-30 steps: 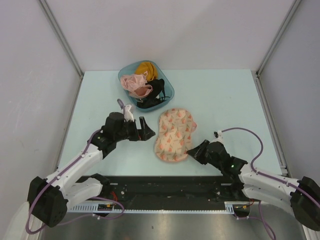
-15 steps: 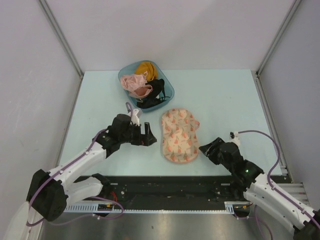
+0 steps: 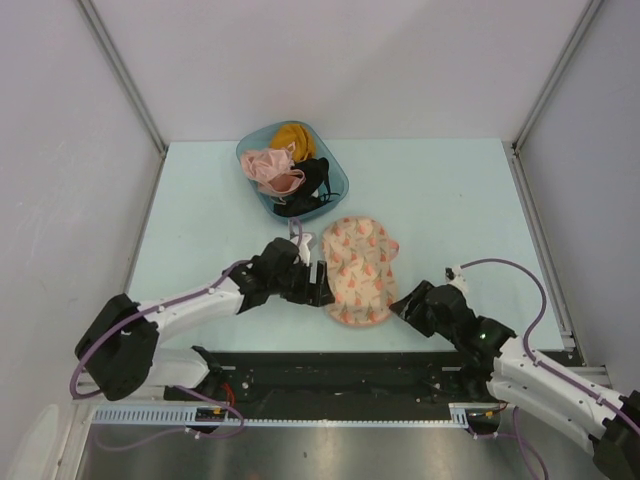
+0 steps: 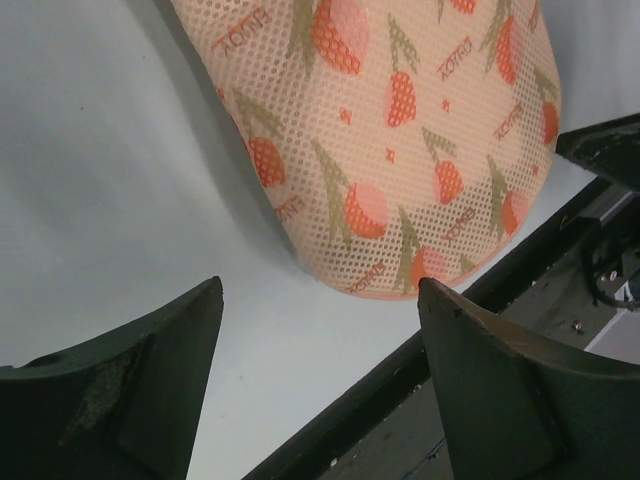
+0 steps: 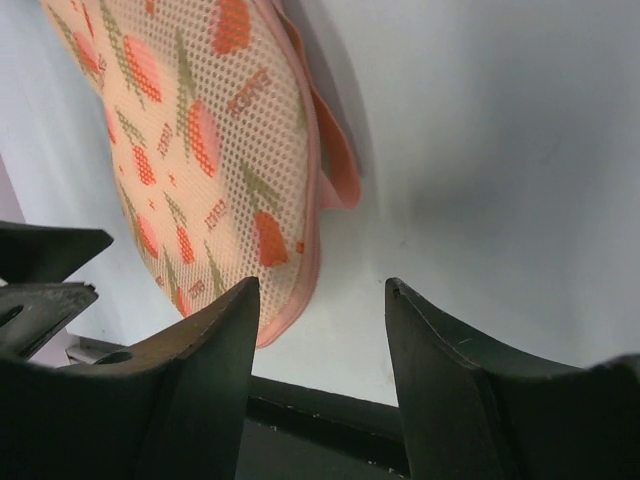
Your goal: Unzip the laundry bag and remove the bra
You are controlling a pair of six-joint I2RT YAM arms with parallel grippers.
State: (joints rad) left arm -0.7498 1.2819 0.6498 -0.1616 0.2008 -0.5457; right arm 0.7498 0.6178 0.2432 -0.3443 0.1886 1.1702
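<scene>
The laundry bag lies flat near the table's front edge, cream-peach mesh with orange-pink motifs and a pink rim. It looks zipped shut. The bra is in view in the tub. My left gripper sits low at the bag's left edge, open, with only bare table between its fingers. The bag's near end lies just ahead of it. My right gripper stands at the bag's near right corner, open and empty. The bag's rim lies just beyond its left finger.
A teal plastic tub stands behind the bag and holds a pink bra, a mustard-yellow garment and a black one. The table's black front rail runs close under both grippers.
My left arm has reached right, up to the bag's left edge, its jaws narrowing slightly. The right gripper opened wider, pulled back, then returned to the corner. The bag shifted slightly right.
</scene>
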